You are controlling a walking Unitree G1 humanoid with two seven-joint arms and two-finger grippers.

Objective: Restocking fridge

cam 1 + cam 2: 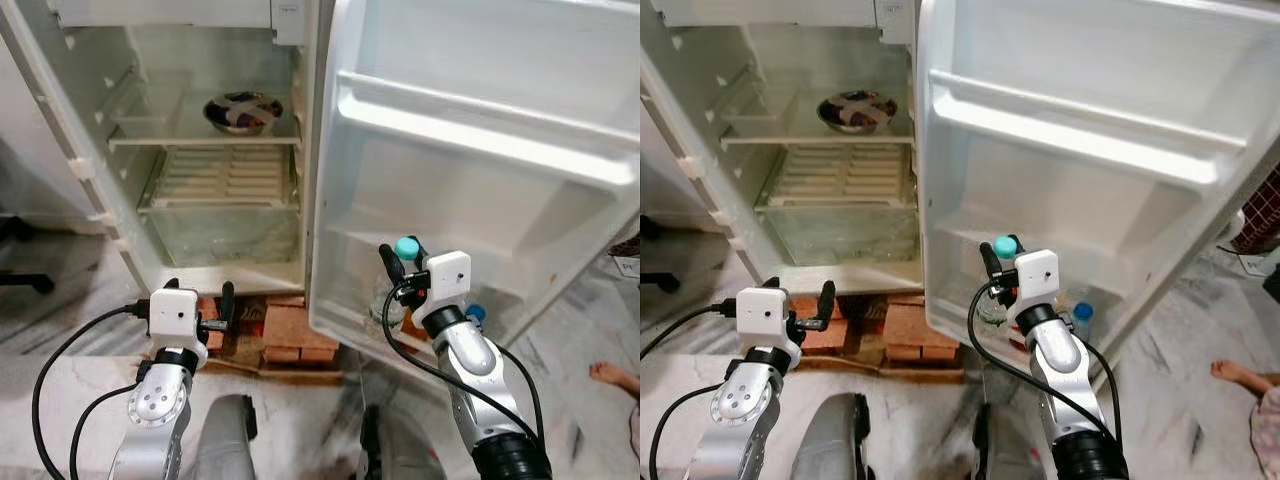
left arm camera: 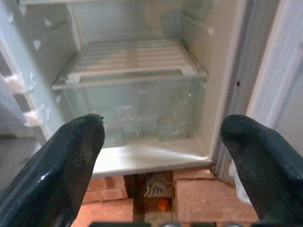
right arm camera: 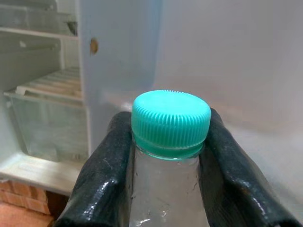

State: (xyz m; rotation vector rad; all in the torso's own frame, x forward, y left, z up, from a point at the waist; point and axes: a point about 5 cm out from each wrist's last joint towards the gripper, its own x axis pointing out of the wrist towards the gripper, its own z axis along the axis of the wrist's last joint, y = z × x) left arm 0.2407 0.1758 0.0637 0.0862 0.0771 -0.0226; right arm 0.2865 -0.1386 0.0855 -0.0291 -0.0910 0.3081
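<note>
By the white fridge door [image 1: 480,150], right hand [image 3: 165,156] grips ribbed-capped clear bottle [image 3: 170,142]; left hand [image 2: 161,156] wide.

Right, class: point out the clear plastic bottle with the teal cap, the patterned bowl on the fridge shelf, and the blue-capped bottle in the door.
Clear plastic bottle with teal cap [image 3: 171,120], right wrist view, cap's ribbed side.
Patterned bowl [image 1: 242,111], left eye view, inside.
Blue-capped bottle [image 1: 1082,315], right eye view, cap.

One bowl [image 1: 243,111] on the shelf; two bottles: teal-capped bottle [image 3: 169,156] and blue-capped bottle [image 1: 1081,321].
</note>
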